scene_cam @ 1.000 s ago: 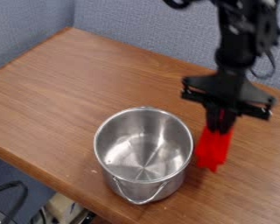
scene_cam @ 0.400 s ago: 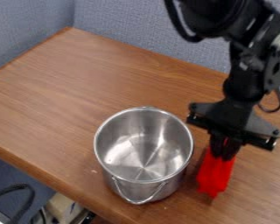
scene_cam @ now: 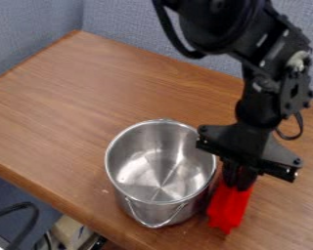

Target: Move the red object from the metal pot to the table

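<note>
End effector [scene_cam: 238,178], black, pointing down, pinching the top of the red block [scene_cam: 230,203]. Block: upright, outside the steel pot [scene_cam: 159,173], just beside its right wall, low near the counter's [scene_cam: 81,83] front edge; contact with the wood cannot be told. Pot: empty, shiny. Legible writing: none seen. Open room: broad bare wood left and behind the pot.
</note>
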`<state>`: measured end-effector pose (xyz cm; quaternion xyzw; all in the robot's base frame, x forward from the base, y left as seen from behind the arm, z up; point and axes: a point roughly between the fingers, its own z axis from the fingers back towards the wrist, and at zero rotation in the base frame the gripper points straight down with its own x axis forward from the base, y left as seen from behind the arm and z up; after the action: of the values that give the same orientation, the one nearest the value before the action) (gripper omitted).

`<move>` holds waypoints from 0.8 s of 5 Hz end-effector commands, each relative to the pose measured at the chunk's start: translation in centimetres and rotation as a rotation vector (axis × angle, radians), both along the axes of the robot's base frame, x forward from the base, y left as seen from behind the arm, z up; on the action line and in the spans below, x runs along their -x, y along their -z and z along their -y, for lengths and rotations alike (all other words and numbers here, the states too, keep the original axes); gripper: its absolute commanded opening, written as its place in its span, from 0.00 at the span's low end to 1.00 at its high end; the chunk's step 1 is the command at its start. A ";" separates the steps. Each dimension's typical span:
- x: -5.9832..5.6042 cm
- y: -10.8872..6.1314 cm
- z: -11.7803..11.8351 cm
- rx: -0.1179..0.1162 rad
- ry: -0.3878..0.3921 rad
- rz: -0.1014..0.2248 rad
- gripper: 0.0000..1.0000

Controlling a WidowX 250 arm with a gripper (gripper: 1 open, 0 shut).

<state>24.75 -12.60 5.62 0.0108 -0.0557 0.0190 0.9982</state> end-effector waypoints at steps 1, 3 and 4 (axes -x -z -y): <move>0.1 0.1 0.3 -0.016 0.024 0.018 0.00; 1.0 1.7 -0.3 -0.105 0.090 -0.015 0.00; 1.5 2.1 -0.8 -0.131 0.125 -0.024 0.00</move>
<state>24.29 -12.19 4.52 0.0581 -0.0643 -0.0262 0.9959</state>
